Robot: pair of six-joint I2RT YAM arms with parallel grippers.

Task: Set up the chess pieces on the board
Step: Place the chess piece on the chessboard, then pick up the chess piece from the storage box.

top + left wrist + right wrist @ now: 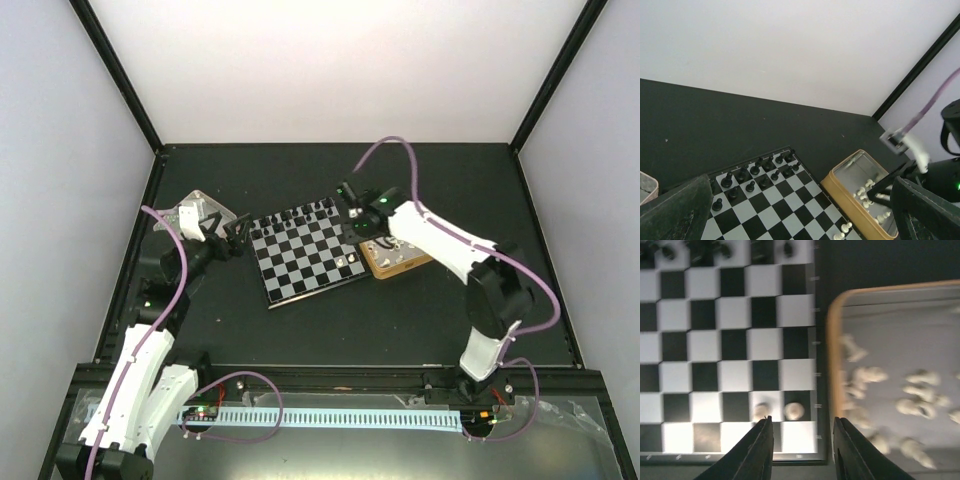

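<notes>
The right arm's fingers [802, 425] hang parted and empty over the near edge of the board [730, 340], with two white pieces [794, 411] standing on squares just ahead of the left fingertip. The loose white chess pieces [920, 407] likely wanted next lie toppled at mixed angles in the gold-rimmed tin [832, 365] just to these fingers' right, far closer to this arm than to the left arm's fingers [800, 200], spread wide and bare at the board's other side. Black pieces [700, 250] line the far ranks.
</notes>
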